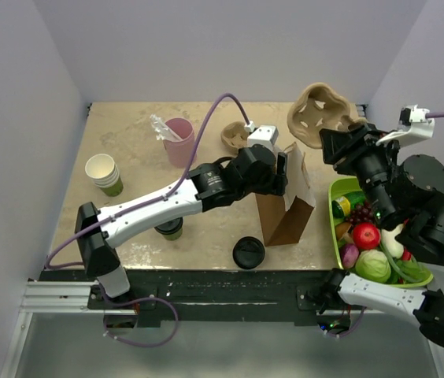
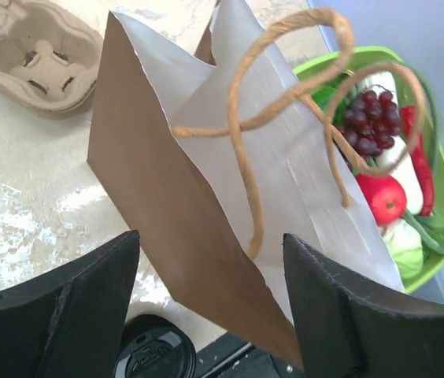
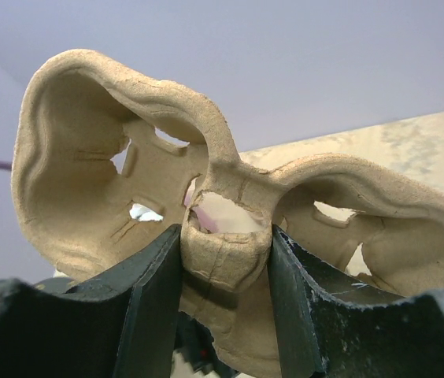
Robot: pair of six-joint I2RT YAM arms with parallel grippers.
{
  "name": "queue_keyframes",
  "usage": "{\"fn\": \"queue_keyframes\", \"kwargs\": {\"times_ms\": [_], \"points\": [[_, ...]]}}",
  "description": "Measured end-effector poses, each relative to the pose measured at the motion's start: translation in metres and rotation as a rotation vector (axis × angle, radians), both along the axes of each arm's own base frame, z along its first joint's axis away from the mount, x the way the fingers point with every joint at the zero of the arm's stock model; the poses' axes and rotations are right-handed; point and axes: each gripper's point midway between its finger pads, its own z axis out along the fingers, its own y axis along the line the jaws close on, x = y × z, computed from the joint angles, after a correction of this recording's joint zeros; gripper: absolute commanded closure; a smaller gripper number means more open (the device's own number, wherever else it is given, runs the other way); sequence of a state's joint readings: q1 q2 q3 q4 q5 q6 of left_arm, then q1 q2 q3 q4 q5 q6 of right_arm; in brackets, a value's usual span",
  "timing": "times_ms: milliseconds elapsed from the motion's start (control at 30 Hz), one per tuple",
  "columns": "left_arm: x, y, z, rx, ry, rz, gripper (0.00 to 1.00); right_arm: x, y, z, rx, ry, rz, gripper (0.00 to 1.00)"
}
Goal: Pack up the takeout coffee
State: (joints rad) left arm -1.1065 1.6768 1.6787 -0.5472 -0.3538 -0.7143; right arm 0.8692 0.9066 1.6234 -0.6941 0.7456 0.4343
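Note:
The takeout coffee (image 1: 171, 230), a small olive-green cup with a black lid, stands near the front left, partly hidden under my left arm. A brown paper bag (image 1: 286, 209) stands open at mid-table; it also shows in the left wrist view (image 2: 167, 181). My left gripper (image 1: 283, 169) is open at the bag's upper left edge, and in its own view (image 2: 210, 244) the bag's side lies between the spread jaws, untouched. My right gripper (image 1: 334, 143) is shut on a pulp cup carrier (image 1: 319, 114), held in the air at the back right, with its centre post (image 3: 223, 252) pinched.
A loose black lid (image 1: 249, 252) lies in front of the bag. A stack of white-and-green cups (image 1: 104, 173) and a pink tumbler (image 1: 179, 140) stand at the left. A second pulp carrier (image 1: 234, 135) lies behind the bag. A green basket (image 1: 335, 224) of produce sits at the right.

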Motion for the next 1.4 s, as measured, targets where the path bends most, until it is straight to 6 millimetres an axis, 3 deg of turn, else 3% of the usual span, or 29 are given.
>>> {"fn": "queue_keyframes", "kwargs": {"times_ms": [200,433,600,800,933,1100,1400], "points": [[0.013,-0.001,-0.020,0.065,0.000,0.057,0.66,-0.012,0.024,0.003,0.025,-0.034,0.163,0.53],[0.037,0.024,-0.027,0.108,-0.007,0.113,1.00,-0.017,0.059,-0.015,0.006,-0.015,0.329,0.54],[0.051,0.052,-0.017,0.152,-0.071,0.108,1.00,-0.021,0.079,-0.020,0.006,-0.021,0.426,0.54],[0.044,0.068,0.028,0.184,-0.239,0.017,1.00,-0.035,0.104,-0.006,0.034,-0.095,0.579,0.53],[0.041,0.088,0.063,0.209,-0.355,0.003,1.00,-0.052,0.120,0.010,0.038,-0.172,0.713,0.53],[0.040,0.113,0.091,0.252,-0.452,0.030,1.00,-0.071,0.138,0.018,0.046,-0.238,0.860,0.53],[0.031,0.125,0.091,0.305,-0.464,-0.020,1.00,-0.097,0.173,0.031,0.091,-0.328,1.105,0.52]]}}
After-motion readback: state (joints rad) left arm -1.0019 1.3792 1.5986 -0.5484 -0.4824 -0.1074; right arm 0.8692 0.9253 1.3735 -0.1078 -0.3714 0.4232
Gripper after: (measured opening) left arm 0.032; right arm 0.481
